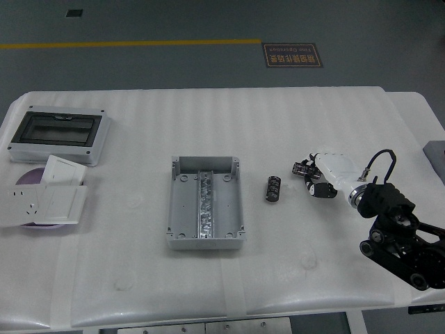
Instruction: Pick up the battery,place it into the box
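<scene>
Fingers [303, 169] of the right hand [321, 175] look loosely open, with a small black battery between them; it should lift the battery [272, 188] gently, then carry it left to the grey plastic box [206, 202].

The white table [208, 118] carries a padded, ribbed cover; at its far left corner lies a grey enclosure with a dark transparent window [58, 136]; just in front of it, white socket plates [47, 198] rest stacked and tilted over a purple disc [29, 177]; beyond the table, a yellow floor line [132, 44] runs across the grey floor, ending near a dark floor sign [292, 55].
</scene>
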